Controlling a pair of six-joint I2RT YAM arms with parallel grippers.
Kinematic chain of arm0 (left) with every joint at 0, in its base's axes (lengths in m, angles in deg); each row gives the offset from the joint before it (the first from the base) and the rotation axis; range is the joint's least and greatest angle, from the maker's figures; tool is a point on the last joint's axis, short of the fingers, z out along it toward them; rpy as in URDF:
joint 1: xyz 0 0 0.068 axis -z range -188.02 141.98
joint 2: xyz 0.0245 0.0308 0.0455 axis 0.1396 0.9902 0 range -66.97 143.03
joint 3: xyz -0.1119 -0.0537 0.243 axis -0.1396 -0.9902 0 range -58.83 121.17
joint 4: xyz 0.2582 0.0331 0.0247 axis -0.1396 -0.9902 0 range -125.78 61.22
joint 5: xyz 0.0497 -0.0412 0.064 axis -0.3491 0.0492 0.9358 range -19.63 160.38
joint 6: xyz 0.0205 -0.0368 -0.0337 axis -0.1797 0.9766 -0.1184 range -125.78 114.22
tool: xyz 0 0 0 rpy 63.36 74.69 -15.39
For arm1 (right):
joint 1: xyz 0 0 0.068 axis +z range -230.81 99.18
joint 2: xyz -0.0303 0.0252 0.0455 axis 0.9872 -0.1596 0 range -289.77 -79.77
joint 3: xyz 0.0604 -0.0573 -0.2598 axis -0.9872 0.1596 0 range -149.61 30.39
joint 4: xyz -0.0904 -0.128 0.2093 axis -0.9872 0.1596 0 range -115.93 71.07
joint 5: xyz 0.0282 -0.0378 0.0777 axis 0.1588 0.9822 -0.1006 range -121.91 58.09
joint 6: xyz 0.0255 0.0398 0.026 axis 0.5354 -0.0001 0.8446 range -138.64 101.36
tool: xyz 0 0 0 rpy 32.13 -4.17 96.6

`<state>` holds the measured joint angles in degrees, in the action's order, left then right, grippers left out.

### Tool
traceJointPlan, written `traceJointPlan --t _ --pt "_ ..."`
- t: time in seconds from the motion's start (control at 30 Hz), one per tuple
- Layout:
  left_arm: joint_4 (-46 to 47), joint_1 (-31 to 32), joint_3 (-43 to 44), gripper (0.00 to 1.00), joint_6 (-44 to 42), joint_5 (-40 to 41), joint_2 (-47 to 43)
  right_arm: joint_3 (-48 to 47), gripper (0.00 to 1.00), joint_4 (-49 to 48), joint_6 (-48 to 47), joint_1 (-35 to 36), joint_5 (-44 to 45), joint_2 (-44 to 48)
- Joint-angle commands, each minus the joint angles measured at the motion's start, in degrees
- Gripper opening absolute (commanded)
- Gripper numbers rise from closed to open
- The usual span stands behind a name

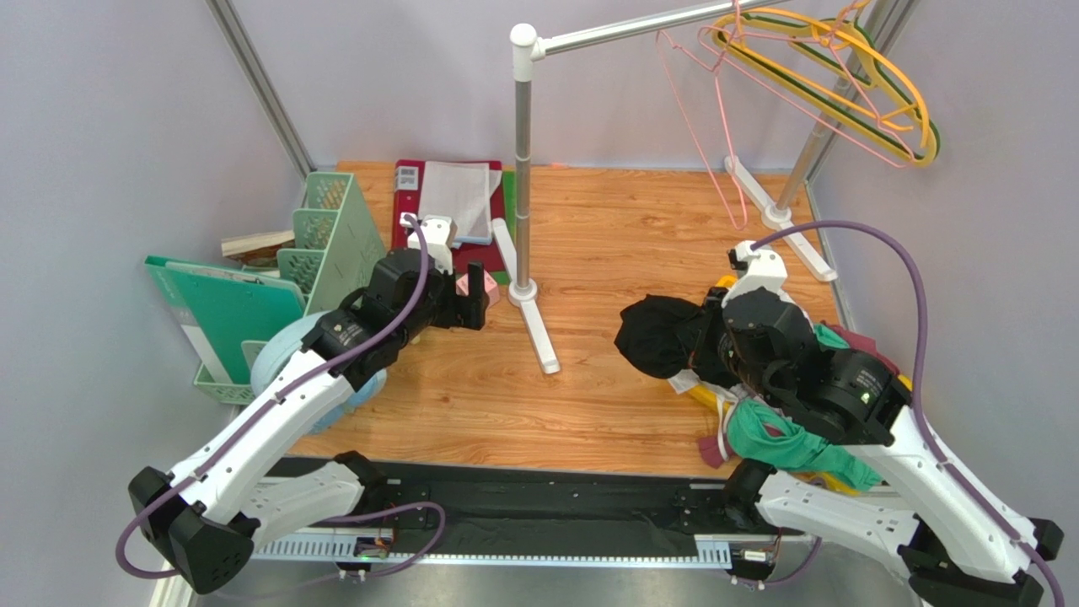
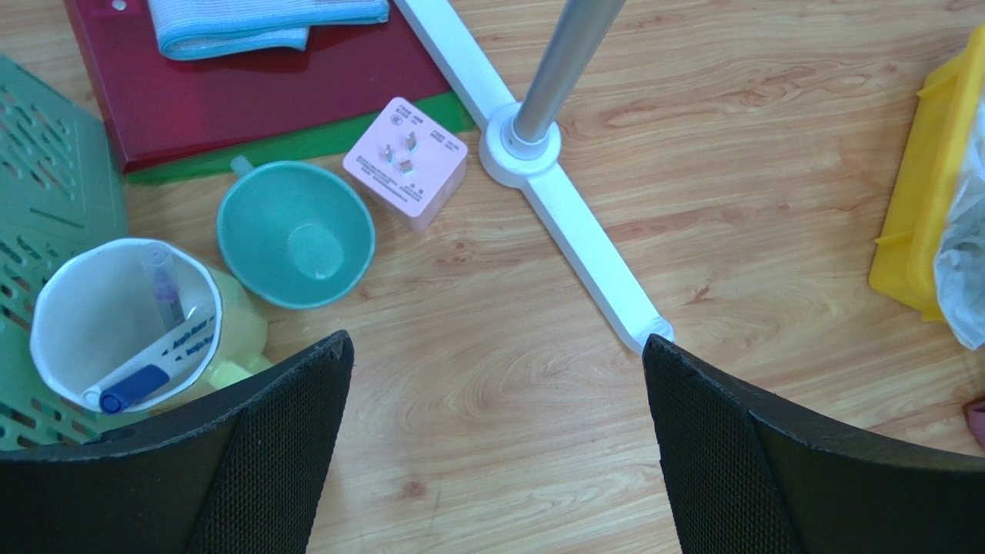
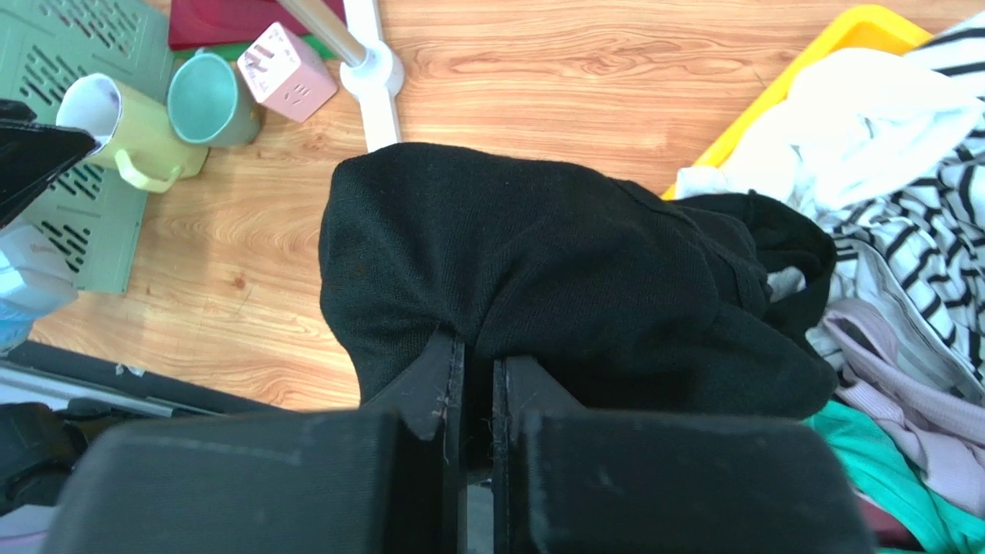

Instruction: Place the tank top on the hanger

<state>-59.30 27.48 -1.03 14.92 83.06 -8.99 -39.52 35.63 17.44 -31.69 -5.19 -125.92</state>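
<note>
The tank top is a bunched black mass held at the tip of the right pincer, whose fingers are pressed nearly together on a fold of the fabric. The rest of the cloth drapes over and ahead of the fingers. It sits above the wooden worktop, just left of the yellow bin. One dark loop trails back to the bin's heap, beside a striped garment and white cloth. The hanger, thin pink wire, dangles from the white rail at the back right, next to thicker yellow and green hangers and well apart from the tank top. The left pincer is spread wide and holds nothing. It hovers over bare wood near the stand's white foot, a pink plug adapter and a teal cup.
</note>
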Motion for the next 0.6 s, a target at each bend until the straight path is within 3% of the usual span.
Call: traceJointPlan --t 0.0,0.37,0.57 --pt "-1.82 -0.35 2.93 0.99 0.3 2.08 -0.41 -2.34 0.0 -6.16 -3.36 3.08 -0.69 -4.63" --pt "-0.06 -0.44 1.7 0.99 6.27 1.28 0.12 -13.04 0.0 -21.9 -16.64 13.01 -7.9 -19.57" --pt "0.03 -0.53 -0.15 0.99 6.54 0.94 -1.46 -17.8 0.0 -28.24 -17.01 14.25 -14.57 -24.16"
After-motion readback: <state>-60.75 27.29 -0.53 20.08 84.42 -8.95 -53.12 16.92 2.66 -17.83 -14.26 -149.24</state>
